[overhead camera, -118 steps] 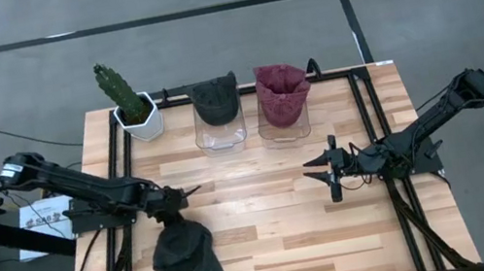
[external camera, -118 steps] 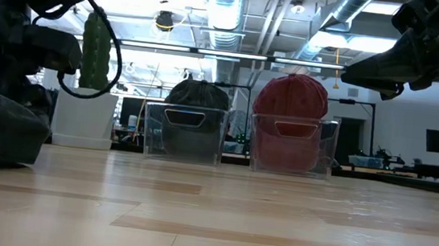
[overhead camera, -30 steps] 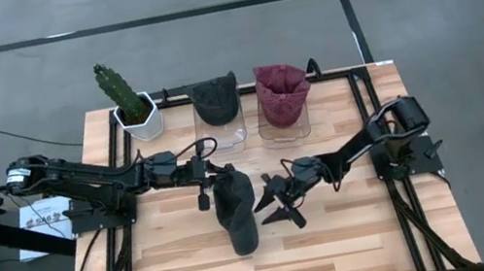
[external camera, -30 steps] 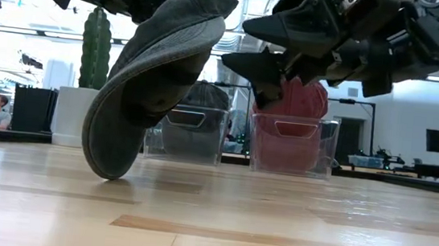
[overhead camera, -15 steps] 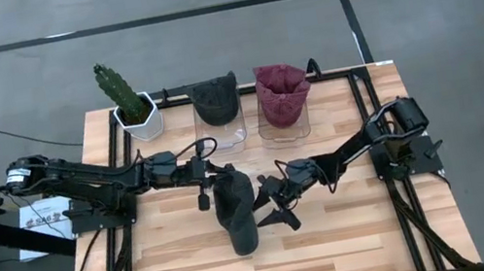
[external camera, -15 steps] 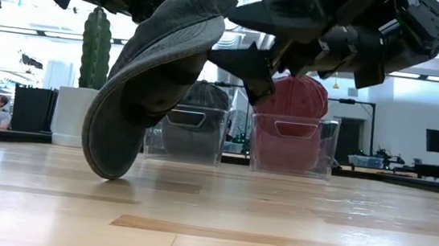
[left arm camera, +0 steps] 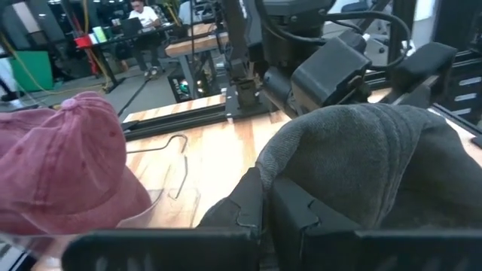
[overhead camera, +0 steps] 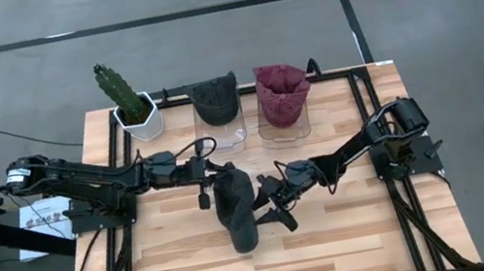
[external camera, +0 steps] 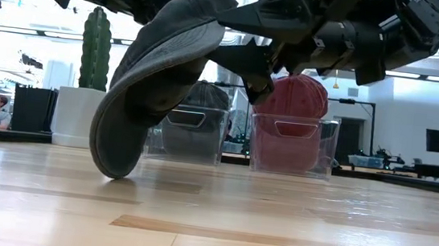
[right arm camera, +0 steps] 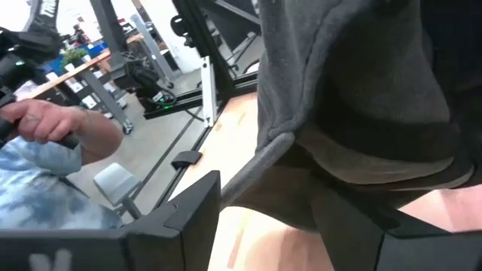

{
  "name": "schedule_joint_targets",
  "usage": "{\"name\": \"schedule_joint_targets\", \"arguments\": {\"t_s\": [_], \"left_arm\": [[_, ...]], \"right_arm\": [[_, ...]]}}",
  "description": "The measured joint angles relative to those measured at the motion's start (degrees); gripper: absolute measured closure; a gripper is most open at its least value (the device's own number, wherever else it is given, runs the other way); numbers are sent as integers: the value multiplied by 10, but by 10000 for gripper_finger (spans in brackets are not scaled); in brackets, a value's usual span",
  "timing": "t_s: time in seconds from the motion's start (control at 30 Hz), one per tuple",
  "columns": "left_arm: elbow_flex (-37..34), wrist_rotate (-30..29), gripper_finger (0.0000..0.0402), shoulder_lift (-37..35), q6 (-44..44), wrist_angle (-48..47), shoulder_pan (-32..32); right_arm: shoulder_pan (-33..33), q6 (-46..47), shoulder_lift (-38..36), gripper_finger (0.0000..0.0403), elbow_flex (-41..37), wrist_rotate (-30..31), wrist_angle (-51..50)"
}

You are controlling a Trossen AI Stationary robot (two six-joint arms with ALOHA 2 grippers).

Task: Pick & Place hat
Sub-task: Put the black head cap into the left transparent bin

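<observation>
A dark grey hat [overhead camera: 235, 206] is held up near the middle of the high view, over the wooden table [overhead camera: 340, 247], hanging tilted with its brim down. In the low view the brim's lower edge [external camera: 110, 165] is seen at or just above the tabletop; whether it touches cannot be told.

The left gripper [overhead camera: 212, 173], reaching in from the left of the high view, is clenched on the hat's upper part, so the hat hangs below and to the right of it. In the left wrist view the grey crown [left arm camera: 361, 162] fills the right half of the frame, directly against that arm's own fingers.

The right gripper [overhead camera: 269, 208] is placed against the hat's right side, just right of centre in the high view. Its fingers are spread apart, with one finger [external camera: 246, 16] above and one [external camera: 245, 65] below, reaching toward the hat's edge in the low view. In the right wrist view the hat's rim [right arm camera: 279, 147] is seen between the parted fingers; a closed grip on it is not shown.

At the upper centre of the high view, another dark hat [overhead camera: 216, 100] and a maroon hat [overhead camera: 281, 91] are set in two clear bins. A potted cactus [overhead camera: 124, 98] stands to their left.
</observation>
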Motion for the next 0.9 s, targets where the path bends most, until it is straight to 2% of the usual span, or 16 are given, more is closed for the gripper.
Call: {"name": "schedule_joint_targets", "arguments": {"t_s": [0.27, 0.47, 0.63, 0.77, 0.9], "left_arm": [[0, -16, 390, 0, 0, 5, 0], [0, -60, 391, 0, 0, 5, 0], [0, -64, 391, 0, 0, 9, 0], [0, -64, 391, 0, 0, 9, 0], [0, -64, 388, 0, 0, 13, 0]], "right_arm": [[0, 0, 0, 234, 0, 11, 0], [0, 0, 0, 250, 0, 12, 0], [0, 0, 0, 268, 0, 46, 0], [-2, 0, 0, 307, 0, 56, 0], [-2, -14, 0, 386, 0, 55, -12]]}}
